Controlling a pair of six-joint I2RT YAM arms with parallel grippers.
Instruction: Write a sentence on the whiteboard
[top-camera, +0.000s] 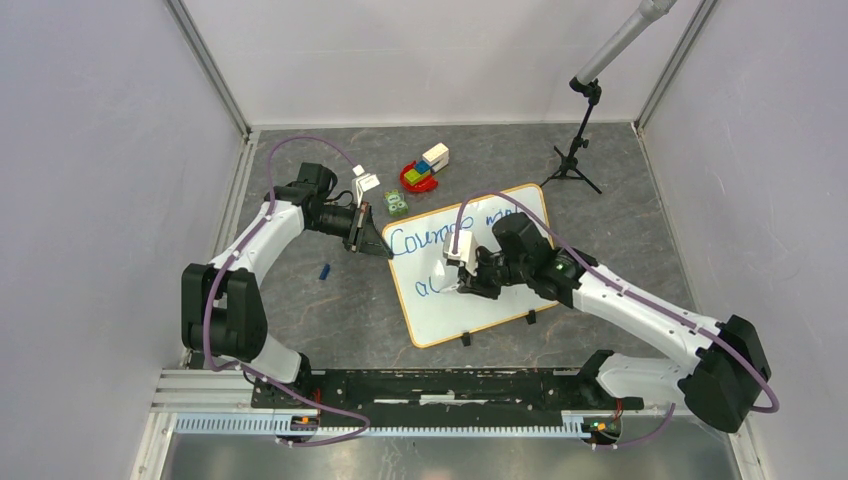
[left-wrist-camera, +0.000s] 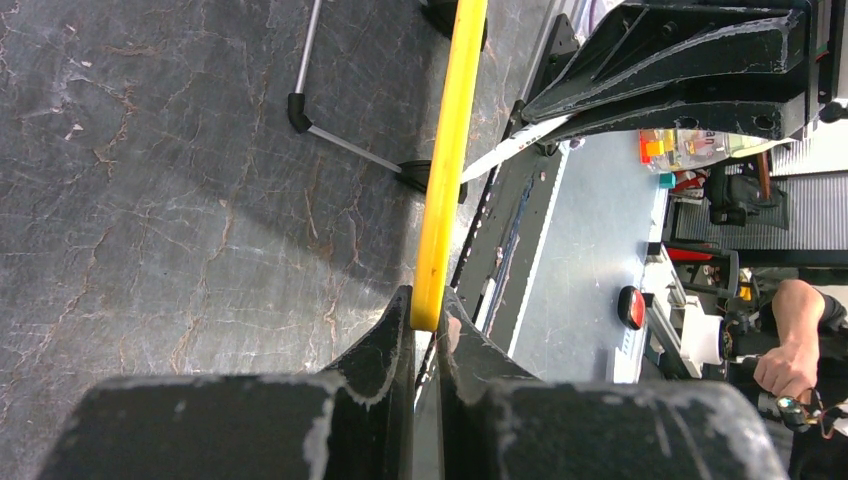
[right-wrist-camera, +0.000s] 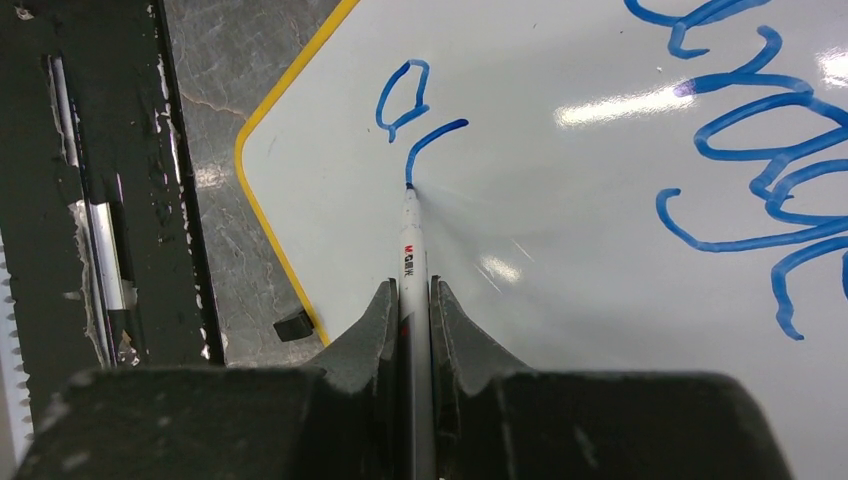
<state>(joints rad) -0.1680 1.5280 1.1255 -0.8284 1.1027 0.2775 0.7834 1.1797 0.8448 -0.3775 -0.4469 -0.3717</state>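
Observation:
The whiteboard (top-camera: 500, 310) lies tilted on the grey table, with a yellow rim and two black clips on its near edge. Blue writing (top-camera: 420, 240) on it reads "Courage" in the first line, and a second line (top-camera: 428, 287) starts with "a" and one stroke. My left gripper (top-camera: 372, 235) is shut on the board's yellow rim (left-wrist-camera: 440, 200) at its far left corner. My right gripper (top-camera: 462, 285) is shut on a white marker (right-wrist-camera: 411, 260). The marker's blue tip touches the board at the end of the stroke (right-wrist-camera: 432, 140) in the right wrist view.
A blue marker cap (top-camera: 324, 271) lies on the table left of the board. A toy boat with coloured blocks (top-camera: 424, 170), a green item (top-camera: 396, 203) and a small white box (top-camera: 366, 184) sit behind the board. A black tripod (top-camera: 573, 160) stands at the back right.

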